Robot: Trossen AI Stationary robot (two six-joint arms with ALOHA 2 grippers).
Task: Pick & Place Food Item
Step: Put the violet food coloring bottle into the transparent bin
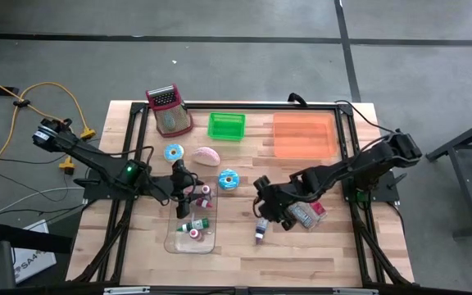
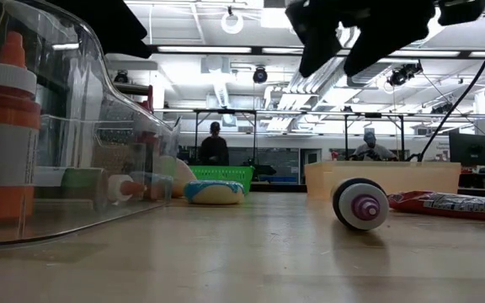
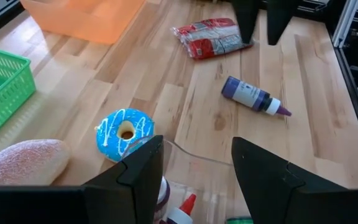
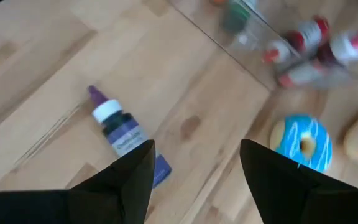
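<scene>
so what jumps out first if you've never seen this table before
Probably the two blue-iced donuts near the table's middle, bright against the wood, with a pink bread roll between them. Next the clear tray of small bottles on the left arm's side, with the left gripper hovering at it. The right gripper, fingers open, hangs over a purple bottle lying on its side.

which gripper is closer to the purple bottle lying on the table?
Right. The right gripper hangs open just above the purple bottle. The left gripper is farther off, open over the clear tray of bottles.
</scene>
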